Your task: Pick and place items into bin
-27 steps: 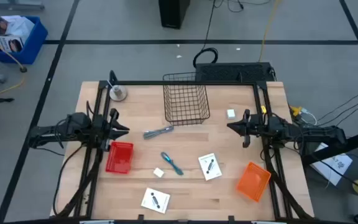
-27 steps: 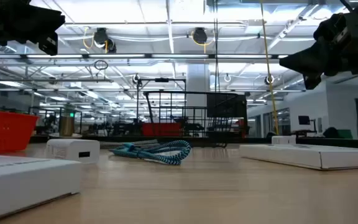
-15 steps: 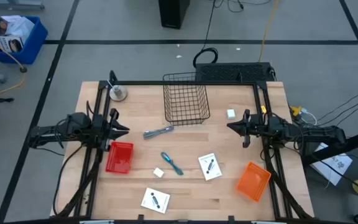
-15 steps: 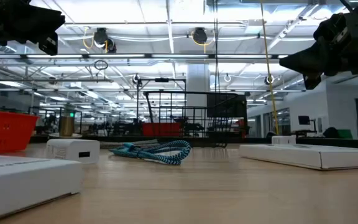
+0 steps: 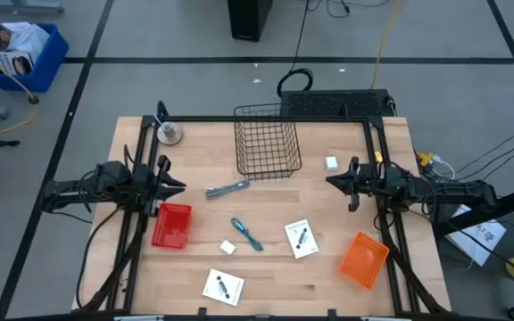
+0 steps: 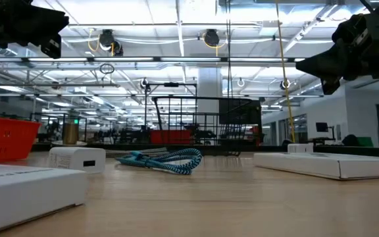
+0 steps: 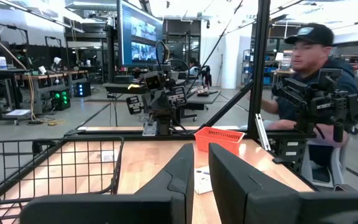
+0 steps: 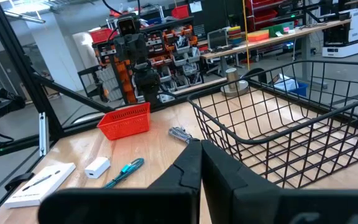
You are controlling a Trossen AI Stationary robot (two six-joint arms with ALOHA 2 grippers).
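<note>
Both arms hover above the table and hold nothing. My left gripper (image 5: 178, 185) (image 7: 201, 149) is at the left side, slightly open. My right gripper (image 5: 330, 181) (image 8: 201, 144) is at the right side, shut. Between them, flat on the wood, lie the grey bundled cable (image 5: 227, 189) (image 8: 180, 133), the blue bundled cable, two flat white boxes (image 5: 302, 239) (image 5: 223, 286) and a small white block (image 5: 227, 248) (image 6: 77, 158). Another white block (image 5: 331, 163) lies near my right gripper. The black wire basket (image 5: 268, 143) stands at the far middle.
A red bin (image 5: 171, 225) sits below my left gripper and an orange bin (image 5: 364, 259) lies tilted near the right front corner. A round metal object (image 5: 169, 134) stands at the far left corner. A person (image 7: 316, 81) sits beyond the table's right edge.
</note>
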